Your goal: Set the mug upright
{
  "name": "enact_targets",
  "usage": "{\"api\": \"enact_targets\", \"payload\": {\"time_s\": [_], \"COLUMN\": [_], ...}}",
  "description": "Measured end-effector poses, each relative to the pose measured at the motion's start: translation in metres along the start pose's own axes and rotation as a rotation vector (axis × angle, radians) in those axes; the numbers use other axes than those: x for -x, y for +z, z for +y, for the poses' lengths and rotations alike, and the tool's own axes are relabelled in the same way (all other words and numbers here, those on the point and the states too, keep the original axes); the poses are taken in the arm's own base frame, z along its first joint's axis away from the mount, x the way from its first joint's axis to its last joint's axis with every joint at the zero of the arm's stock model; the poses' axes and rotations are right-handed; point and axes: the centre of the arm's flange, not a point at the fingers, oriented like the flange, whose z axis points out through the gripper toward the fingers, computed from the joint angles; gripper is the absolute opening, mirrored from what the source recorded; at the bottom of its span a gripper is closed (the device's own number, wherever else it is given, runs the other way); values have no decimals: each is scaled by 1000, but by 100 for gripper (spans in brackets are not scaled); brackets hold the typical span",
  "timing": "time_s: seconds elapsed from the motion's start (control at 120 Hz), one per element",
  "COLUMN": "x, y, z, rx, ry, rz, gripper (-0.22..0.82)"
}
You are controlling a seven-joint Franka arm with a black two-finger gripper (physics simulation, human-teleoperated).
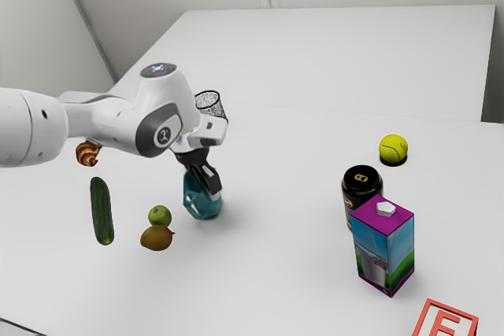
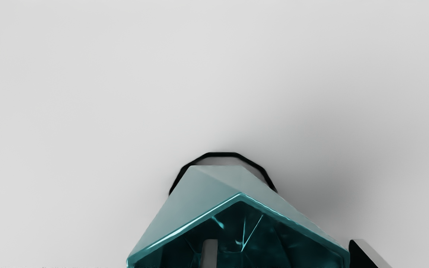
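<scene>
Gripper [image 1: 213, 187] open at teal mug [image 1: 198, 206]; wrist view: one finger [image 2: 209, 255] inside its mouth, other outside; exterior view: tennis ball [image 1: 393, 148], carton [image 1: 383, 251], black can [image 1: 361, 178] close together

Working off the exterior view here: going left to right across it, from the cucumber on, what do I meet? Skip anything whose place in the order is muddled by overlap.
Cucumber → mango → teal mug → drink carton → red letter E tile.
</scene>
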Motion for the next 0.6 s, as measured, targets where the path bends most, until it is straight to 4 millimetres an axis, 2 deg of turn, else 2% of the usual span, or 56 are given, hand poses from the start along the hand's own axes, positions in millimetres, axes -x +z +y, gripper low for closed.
{"api": "enact_targets", "payload": {"time_s": [0.175,0.267,0.408,0.483,0.6], "x": [-2,-11,-46,-54,-55], "y": [-45,-79,-159,-194,-236], "z": [9,13,10,12,19], "rx": [-54,-73,-72,-70,-62], "ry": [0,-18,-82,-116,-159], "rz": [60,94,139,148,130], "gripper": [49,53,57,58,59]}}
